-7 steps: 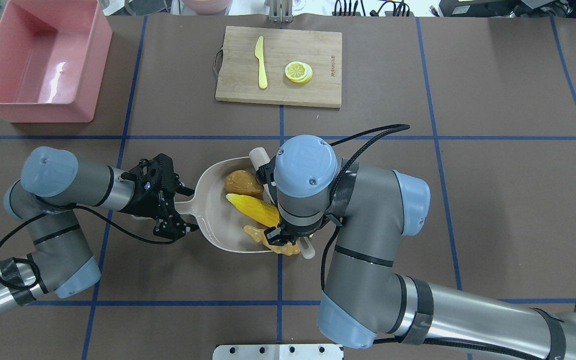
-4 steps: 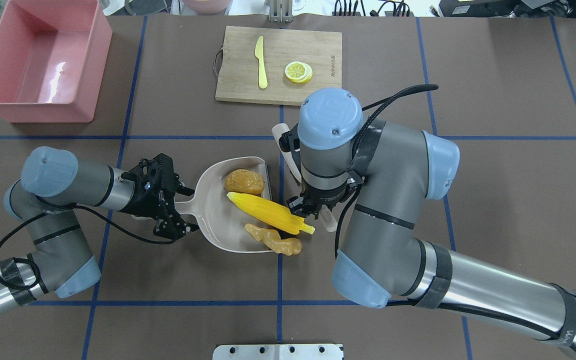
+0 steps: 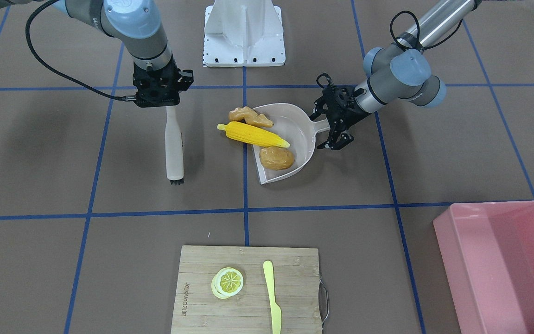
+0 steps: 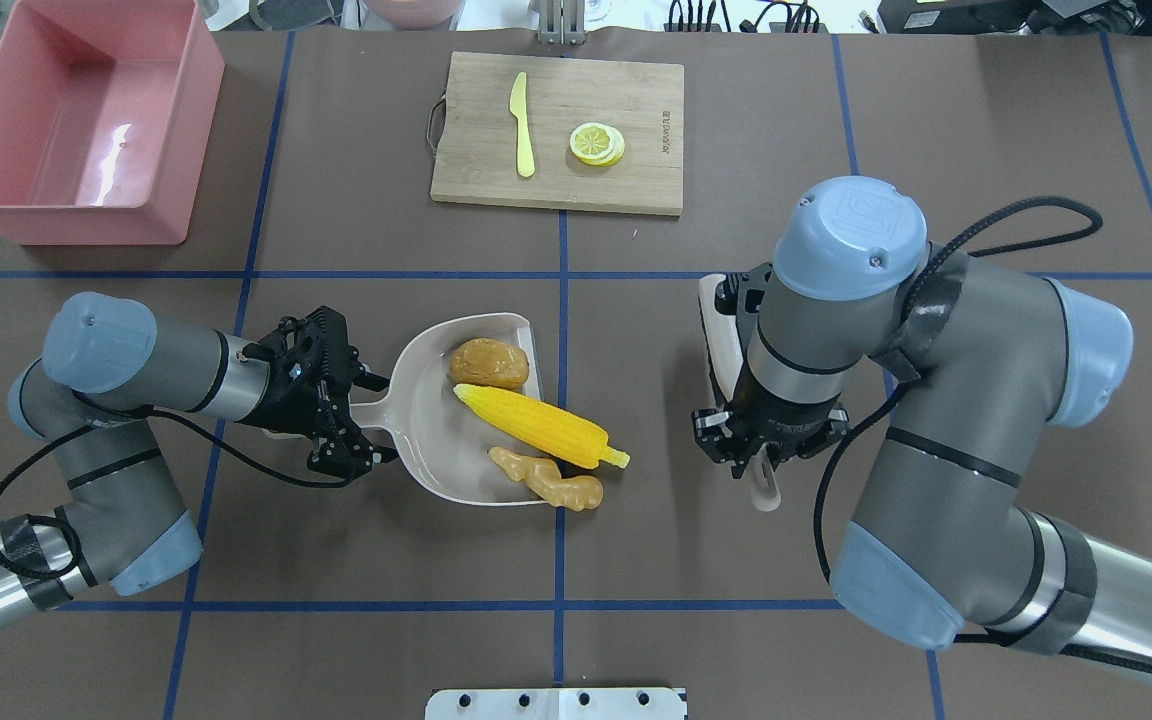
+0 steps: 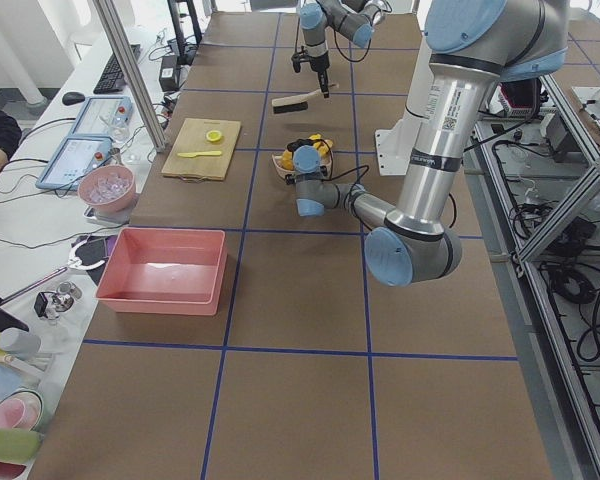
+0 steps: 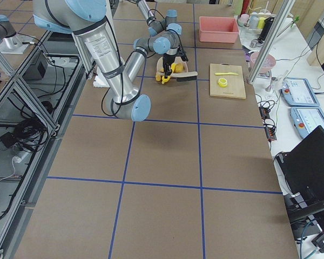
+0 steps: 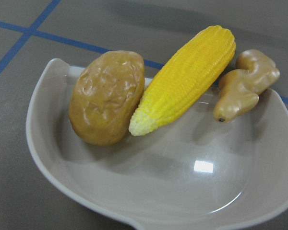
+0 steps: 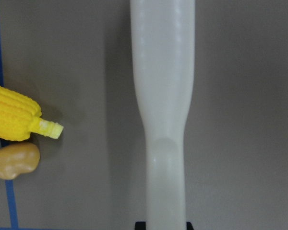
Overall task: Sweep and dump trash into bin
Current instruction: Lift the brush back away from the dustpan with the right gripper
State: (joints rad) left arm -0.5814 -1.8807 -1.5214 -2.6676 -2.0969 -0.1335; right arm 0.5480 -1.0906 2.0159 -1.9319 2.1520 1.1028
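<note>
A beige dustpan (image 4: pixel 431 440) lies at the table's middle. In it are a brown potato-like lump (image 4: pixel 489 363), a yellow corn cob (image 4: pixel 536 425) and a tan ginger root (image 4: pixel 548 480). The corn and ginger stick out over the pan's open edge. The left wrist view shows the lump (image 7: pixel 108 98), corn (image 7: pixel 185 79) and ginger (image 7: pixel 245 88). My left gripper (image 4: pixel 351 420) is open at the dustpan's handle. My right gripper (image 4: pixel 761 455) is shut on a white brush (image 3: pixel 173 148), well to the right of the pan. The pink bin (image 4: pixel 186 130) stands at the far left, with nothing in it.
A wooden cutting board (image 4: pixel 636 100) at the back centre carries a yellow knife (image 4: pixel 521 125) and lemon slices (image 4: pixel 596 143). Blue tape lines cross the brown table. The robot's white base plate (image 3: pixel 244 46) is at the near edge.
My right arm has swung right with the brush, away from the dustpan. The corn has not shifted, still poking past the pan's edge. The left arm and dustpan have not moved.
</note>
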